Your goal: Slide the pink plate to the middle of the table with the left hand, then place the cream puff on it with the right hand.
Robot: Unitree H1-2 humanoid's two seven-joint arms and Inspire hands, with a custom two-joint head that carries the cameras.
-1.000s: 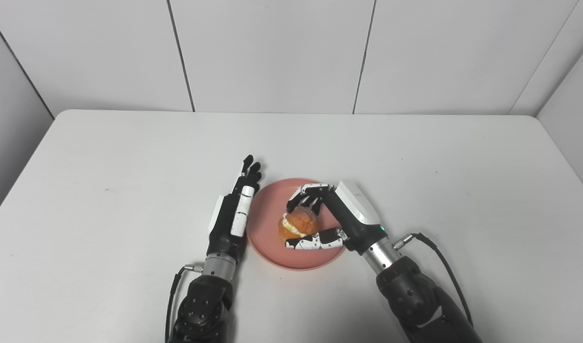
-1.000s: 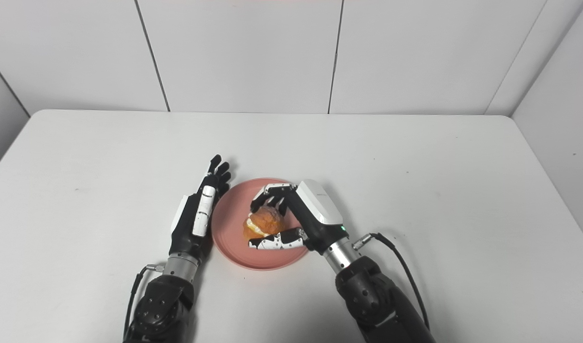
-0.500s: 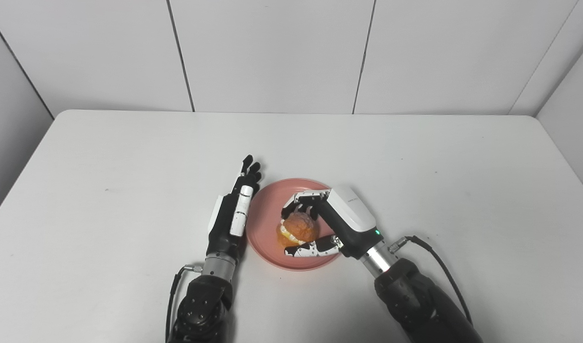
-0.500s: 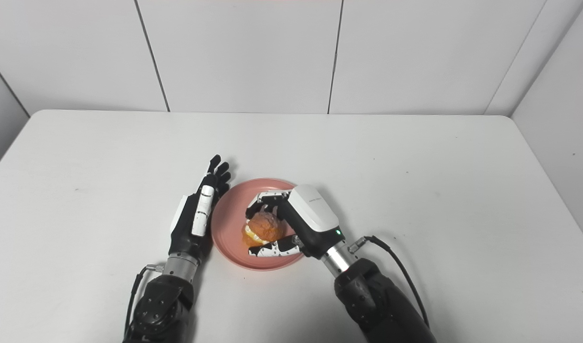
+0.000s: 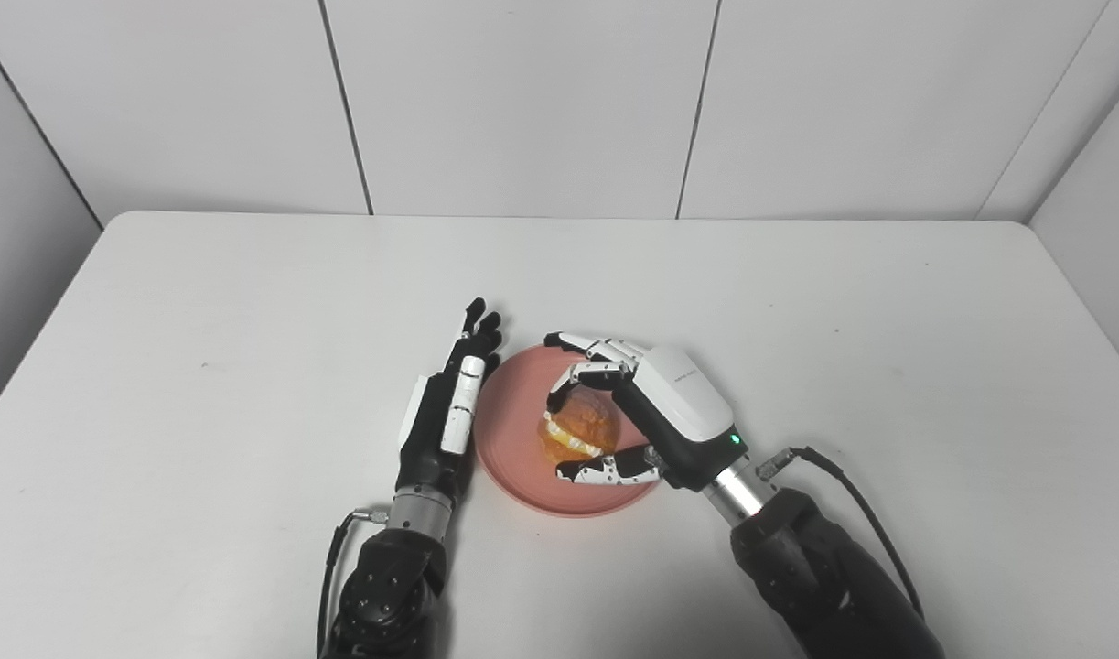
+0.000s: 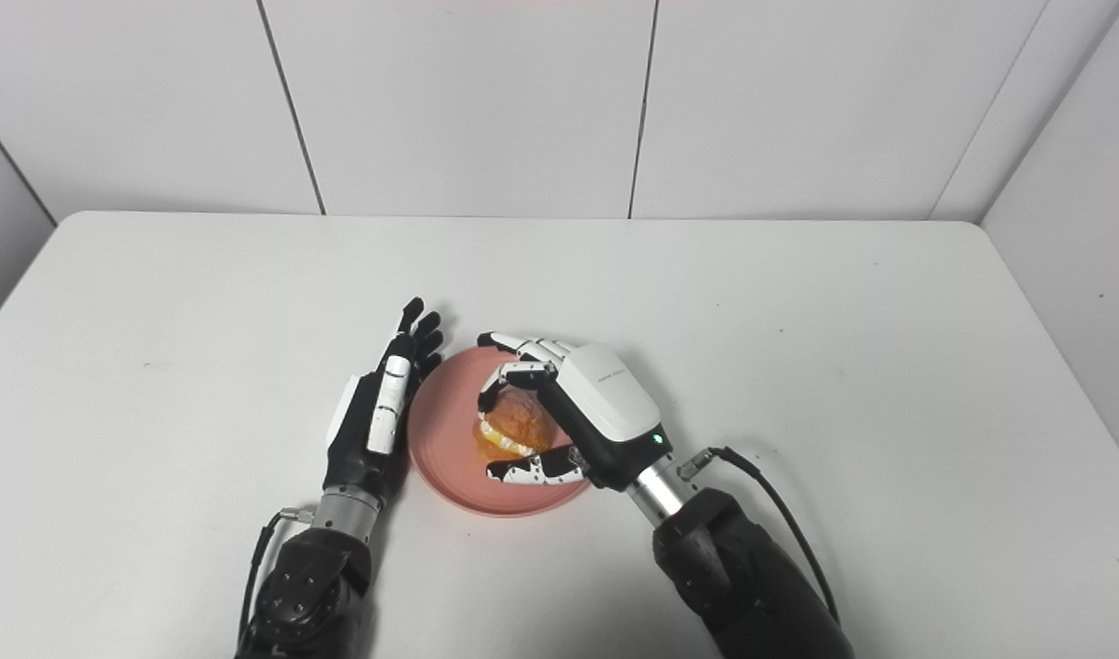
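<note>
The pink plate lies near the middle of the white table. On it rests the cream puff, golden brown with a white cream band. My right hand arches over the puff from the right and is open. Its long fingers are stretched out over the plate's far rim, one is still curled by the puff's top, and the thumb lies just in front of the puff. My left hand rests on its side, open, on the table with straight fingers, its palm towards the plate's left rim.
The white table stretches to a rounded far edge, with panelled walls behind and at both sides. A black cable loops out from my right wrist onto the table.
Some of my right hand's fingers have spread away from the cream puff, which still sits on the plate. The hand has shifted slightly back and to the right. The left hand has stayed still.
</note>
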